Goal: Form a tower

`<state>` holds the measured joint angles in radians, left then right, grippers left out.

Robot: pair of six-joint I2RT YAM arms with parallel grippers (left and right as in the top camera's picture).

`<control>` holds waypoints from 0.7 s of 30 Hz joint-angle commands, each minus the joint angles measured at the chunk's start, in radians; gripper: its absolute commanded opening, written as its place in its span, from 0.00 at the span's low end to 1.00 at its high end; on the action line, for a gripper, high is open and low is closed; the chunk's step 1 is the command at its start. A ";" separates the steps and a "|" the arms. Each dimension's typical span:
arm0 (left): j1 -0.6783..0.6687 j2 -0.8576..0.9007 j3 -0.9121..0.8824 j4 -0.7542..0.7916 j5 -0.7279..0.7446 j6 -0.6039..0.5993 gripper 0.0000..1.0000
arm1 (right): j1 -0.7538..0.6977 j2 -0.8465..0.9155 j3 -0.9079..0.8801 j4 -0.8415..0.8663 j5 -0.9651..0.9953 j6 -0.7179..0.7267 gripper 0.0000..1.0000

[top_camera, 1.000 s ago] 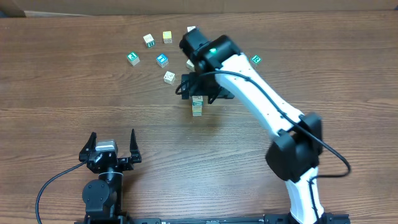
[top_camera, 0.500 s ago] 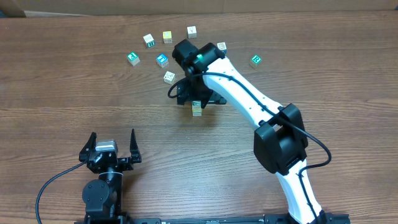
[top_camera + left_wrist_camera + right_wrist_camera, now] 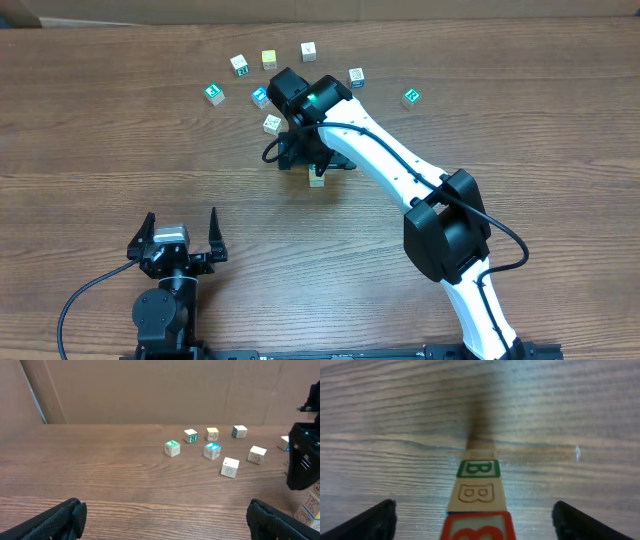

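Overhead view: white right arm hides most of the narrow tower of pale wooden letter cubes.
It stands on the brown wooden surface, top cut off in the right wrist view. Right hand is wide open around it, not touching. Left hand open, empty.

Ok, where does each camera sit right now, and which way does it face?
Overhead: fixed above the table, looking down at a slant toward the back; left arm and right arm show, right gripper over the tower.
Left wrist: low, facing across the table at loose cubes; left fingers in bottom corners.
Right wrist: above the tower, looking down it; right fingers in bottom corners.
Shared: overhead and right wrist see the tower; overhead and left wrist, the loose cubes.
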<state>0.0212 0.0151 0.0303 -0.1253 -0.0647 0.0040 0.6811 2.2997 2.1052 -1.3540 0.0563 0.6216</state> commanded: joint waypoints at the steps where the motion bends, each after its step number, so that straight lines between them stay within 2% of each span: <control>1: -0.003 -0.010 0.006 -0.012 -0.013 0.019 1.00 | -0.006 0.000 0.001 -0.001 0.010 0.056 0.91; 10: -0.003 -0.010 0.006 -0.012 -0.013 0.019 0.99 | -0.009 0.001 -0.043 0.041 0.032 0.055 0.88; 18: -0.003 -0.010 0.006 -0.012 -0.013 0.019 1.00 | -0.009 0.001 -0.043 0.040 0.032 -0.021 0.67; 21: -0.003 -0.010 0.006 -0.012 -0.013 0.019 1.00 | -0.009 0.001 -0.043 0.040 0.032 -0.020 0.67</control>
<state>0.0212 0.0151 0.0303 -0.1253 -0.0643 0.0040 0.6804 2.2997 2.0674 -1.3174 0.0772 0.6228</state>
